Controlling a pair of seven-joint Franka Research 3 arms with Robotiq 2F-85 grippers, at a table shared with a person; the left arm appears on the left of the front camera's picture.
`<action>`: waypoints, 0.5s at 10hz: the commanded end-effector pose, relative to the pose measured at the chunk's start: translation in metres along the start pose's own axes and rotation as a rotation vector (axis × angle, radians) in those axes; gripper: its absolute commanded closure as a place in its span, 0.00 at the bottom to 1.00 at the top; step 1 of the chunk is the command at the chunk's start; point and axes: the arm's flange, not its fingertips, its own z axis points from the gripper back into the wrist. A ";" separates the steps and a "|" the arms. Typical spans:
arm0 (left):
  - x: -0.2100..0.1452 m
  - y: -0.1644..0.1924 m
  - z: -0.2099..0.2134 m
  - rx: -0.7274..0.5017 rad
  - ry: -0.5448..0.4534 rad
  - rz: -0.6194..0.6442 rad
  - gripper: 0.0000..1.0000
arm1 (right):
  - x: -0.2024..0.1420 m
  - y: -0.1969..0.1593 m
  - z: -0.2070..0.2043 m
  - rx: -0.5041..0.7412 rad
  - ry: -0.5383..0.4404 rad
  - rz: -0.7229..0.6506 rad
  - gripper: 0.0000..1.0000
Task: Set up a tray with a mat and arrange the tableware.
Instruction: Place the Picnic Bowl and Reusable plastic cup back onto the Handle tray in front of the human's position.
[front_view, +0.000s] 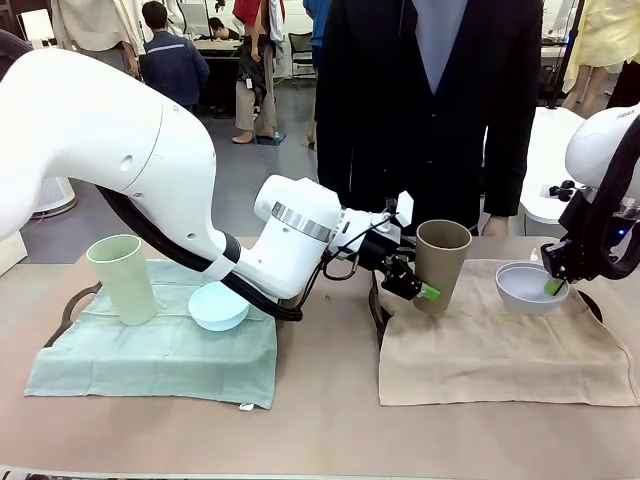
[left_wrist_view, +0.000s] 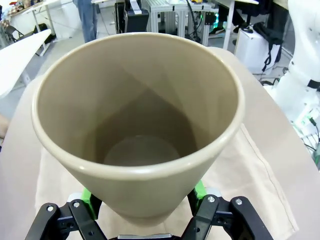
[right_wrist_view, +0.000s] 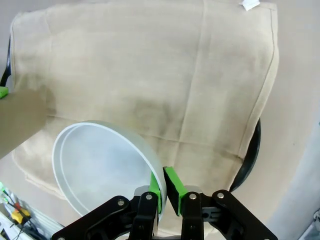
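Left gripper (left_wrist_view: 145, 212) fills your left wrist view's bottom edge, pads clamped on the brown-tan cup (front_view: 441, 262), centre of the front view over the tan mat (front_view: 500, 350). Right gripper (right_wrist_view: 166, 192) pinches the white bowl (right_wrist_view: 102, 167) by its rim, right side. Pale green cup (front_view: 121, 277) and light blue bowl (front_view: 219, 305) already sit on the green mat (front_view: 150, 355), left. Judging from this: one tray done, second needs both pieces released.

Beige mat (front_view: 500, 350) front bare; brown-tan cup (front_view: 441, 262), white bowl (front_view: 530, 287) behind.
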 end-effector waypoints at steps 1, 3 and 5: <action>-0.001 0.000 -0.001 -0.001 0.001 0.000 0.18 | 0.000 0.000 0.000 0.000 -0.001 0.000 0.93; -0.007 0.002 -0.004 -0.019 -0.023 -0.062 0.18 | 0.001 -0.003 -0.009 -0.013 0.008 0.023 0.93; -0.008 0.001 -0.010 -0.033 -0.049 -0.116 0.18 | 0.002 -0.004 -0.020 -0.017 0.027 0.034 0.93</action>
